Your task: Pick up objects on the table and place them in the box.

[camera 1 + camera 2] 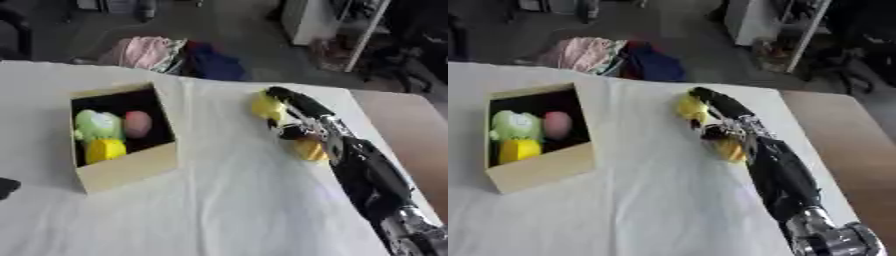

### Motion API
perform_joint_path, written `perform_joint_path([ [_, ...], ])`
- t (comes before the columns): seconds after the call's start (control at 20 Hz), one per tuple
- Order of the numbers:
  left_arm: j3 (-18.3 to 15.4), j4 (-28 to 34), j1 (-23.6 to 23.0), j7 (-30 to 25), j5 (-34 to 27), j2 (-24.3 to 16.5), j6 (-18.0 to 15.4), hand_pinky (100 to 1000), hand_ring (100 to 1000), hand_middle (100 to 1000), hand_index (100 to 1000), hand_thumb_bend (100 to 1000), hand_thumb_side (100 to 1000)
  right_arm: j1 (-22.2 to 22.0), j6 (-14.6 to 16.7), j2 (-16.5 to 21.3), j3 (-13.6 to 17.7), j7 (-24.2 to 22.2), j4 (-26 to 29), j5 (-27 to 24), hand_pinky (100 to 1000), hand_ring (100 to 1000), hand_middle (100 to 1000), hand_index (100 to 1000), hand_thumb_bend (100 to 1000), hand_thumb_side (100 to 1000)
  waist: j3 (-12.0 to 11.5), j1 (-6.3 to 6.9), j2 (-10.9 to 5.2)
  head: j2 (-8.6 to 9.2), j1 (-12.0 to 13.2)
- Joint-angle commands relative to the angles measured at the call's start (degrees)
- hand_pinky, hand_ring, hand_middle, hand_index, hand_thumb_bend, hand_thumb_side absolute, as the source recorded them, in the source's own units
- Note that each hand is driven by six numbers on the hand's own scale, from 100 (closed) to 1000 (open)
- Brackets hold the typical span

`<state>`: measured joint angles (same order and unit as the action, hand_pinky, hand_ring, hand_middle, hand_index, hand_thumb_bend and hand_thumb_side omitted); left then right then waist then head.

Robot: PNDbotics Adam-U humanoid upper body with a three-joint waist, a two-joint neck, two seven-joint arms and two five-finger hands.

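Note:
An open cardboard box (131, 167) stands on the left of the white table. Inside it lie a green toy (98, 125), a pink rounded thing (137, 123) and a yellow thing (105, 149). My right arm reaches in from the lower right. My right hand (296, 102) lies against a yellow object (266, 107) at the middle right of the table, and the blur hides its grip. A second yellow-orange object (309, 149) sits right beside the wrist. A dark shape at the left edge is my left hand (5, 188), only partly in view.
The table's white cloth (227, 200) ends at the right, where a brown surface (416, 130) shows. Beyond the far edge, pink and blue cloth (166, 55) lies on the floor. A white cabinet (311, 20) stands behind.

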<state>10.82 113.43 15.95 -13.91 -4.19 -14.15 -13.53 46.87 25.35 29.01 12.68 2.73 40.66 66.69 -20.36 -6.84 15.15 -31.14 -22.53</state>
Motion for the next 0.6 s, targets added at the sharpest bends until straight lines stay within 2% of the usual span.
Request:
perform_joint_path([
  [0.05,0.06,1.16,0.81,-0.13,0.25,-1.04,-0.08,755,699,566,727,100,610,0.54,-0.56,1.07,0.2,1.61,0.02,1.43,750,828,885,952,100,214,-0.06,-0.45,0.05,0.83,-0.12],
  [0.1,0.04,1.16,0.83,-0.12,0.28,-1.05,-0.08,755,699,566,727,100,610,0.49,-0.77,1.04,0.2,2.16,-0.07,1.77,744,820,875,944,100,192,-0.08,-0.48,0.08,0.86,-0.09],
  [0.2,0.04,1.16,0.86,-0.1,0.31,-1.04,-0.07,755,699,566,727,100,609,0.4,-1.13,1.04,0.13,3.11,-0.34,2.46,711,782,816,907,100,223,-0.09,-0.56,0.14,0.91,-0.06],
  [0.45,0.06,1.16,0.91,-0.17,0.44,-1.0,-0.03,756,700,566,728,100,608,0.15,-1.78,1.05,-0.09,4.83,-1.14,4.19,651,709,676,833,100,218,-0.09,-0.69,0.34,0.95,0.0],
  [0.6,0.06,1.16,0.93,-0.2,0.52,-0.98,-0.04,756,700,566,728,100,608,0.07,-1.98,1.03,-0.33,5.53,-1.56,5.53,652,711,675,848,100,254,-0.08,-0.73,0.44,0.92,0.03],
])
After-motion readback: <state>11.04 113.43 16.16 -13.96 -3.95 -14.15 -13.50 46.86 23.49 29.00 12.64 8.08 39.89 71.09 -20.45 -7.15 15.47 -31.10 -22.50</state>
